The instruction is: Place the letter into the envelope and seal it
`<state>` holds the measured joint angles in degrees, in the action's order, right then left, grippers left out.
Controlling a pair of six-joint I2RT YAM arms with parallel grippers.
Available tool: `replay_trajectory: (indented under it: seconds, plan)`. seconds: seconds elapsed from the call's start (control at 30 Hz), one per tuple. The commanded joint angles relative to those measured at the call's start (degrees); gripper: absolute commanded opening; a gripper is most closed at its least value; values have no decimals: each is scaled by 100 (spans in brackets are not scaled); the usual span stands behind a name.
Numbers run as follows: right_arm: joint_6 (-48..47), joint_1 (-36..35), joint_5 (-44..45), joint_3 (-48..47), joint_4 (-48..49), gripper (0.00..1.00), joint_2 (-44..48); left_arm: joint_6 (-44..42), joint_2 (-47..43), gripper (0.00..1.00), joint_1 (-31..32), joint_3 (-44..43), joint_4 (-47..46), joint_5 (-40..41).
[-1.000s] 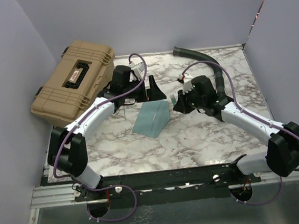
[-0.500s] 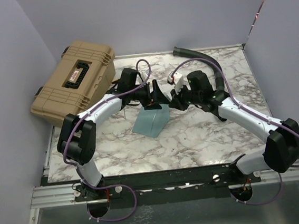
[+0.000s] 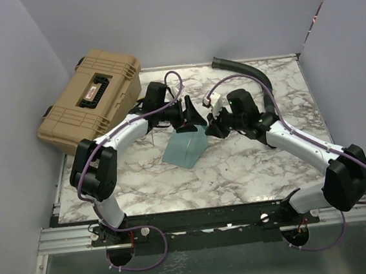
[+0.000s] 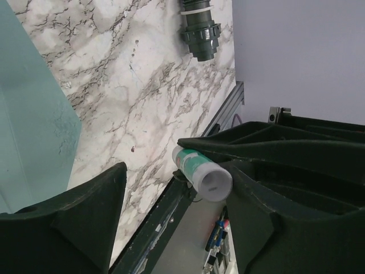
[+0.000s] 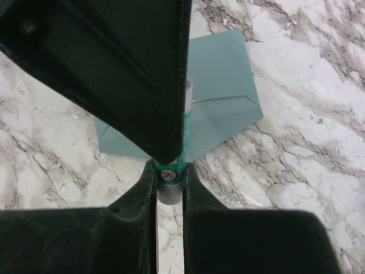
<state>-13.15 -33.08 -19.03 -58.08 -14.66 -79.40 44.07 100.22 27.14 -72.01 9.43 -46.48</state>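
Observation:
The teal envelope (image 3: 185, 147) lies on the marble table; it also shows in the right wrist view (image 5: 228, 80) and the left wrist view (image 4: 28, 125). The tan letter is not in view. My right gripper (image 3: 213, 124) is shut on a green and white glue stick (image 5: 169, 177), held well above the envelope's far edge. My left gripper (image 3: 191, 115) is open. Its fingers (image 4: 68, 222) straddle the free end of the glue stick (image 4: 202, 174) without closing on it. In the right wrist view one left finger (image 5: 125, 63) hides most of the stick.
A tan hard case (image 3: 92, 100) sits at the table's far left corner. A black hose (image 3: 248, 75) curves along the far right; its end shows in the left wrist view (image 4: 199, 28). A metal rail (image 3: 178, 225) runs along the near edge.
The left gripper has come down a little to meet the right gripper. The right gripper has shifted only a little over the envelope's far edge. The envelope has not moved.

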Motion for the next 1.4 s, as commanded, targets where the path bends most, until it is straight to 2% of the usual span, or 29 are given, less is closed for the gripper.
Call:
replay_trajectory:
  seconds: [0.0, 0.17, 0.4, 0.5, 0.57, 0.67, 0.7, 0.83, 1.03, 1.17, 1.3, 1.37]
  plan:
    - [-80, -80, -262, 76, 146, 1, 34, 110, 138, 68, -2, -174, -80, 201]
    - [-79, -101, -247, 35, 155, 1, -37, 143, 220, 58, 94, -123, -82, 99]
    - [135, -102, -356, -83, 137, 0, -155, 16, 76, 37, 222, -17, -72, -217]
    - [154, -102, -284, -126, 94, 1, -196, -26, 50, 20, 222, 22, -62, -341]
    - [222, -102, -228, -154, 84, 1, -214, -91, 17, 1, 223, 48, -26, -328]
    - [547, -102, -4, -229, 49, 3, -257, -136, 14, 0, 207, 15, 41, -218]
    - [668, -102, 73, -285, -9, 10, -260, -122, 11, 0, 197, -11, 55, -159]
    - [1247, -94, 61, -242, -19, 51, -81, 42, 0, 0, 37, -164, 54, 57]
    - [2904, 278, -36, 166, 860, 77, 687, 607, -115, 0, -268, -511, 52, 121]
    - [4346, 895, -654, 294, 1691, 81, 868, 1058, -293, 0, -389, -680, -25, 72]
    - [5947, 1079, -1113, 381, 2472, 80, 657, 1789, -385, 0, -449, -799, -427, -83]
    - [6585, 1078, -1680, 361, 3012, 78, 459, 2140, -451, 0, -474, -829, -703, -96]
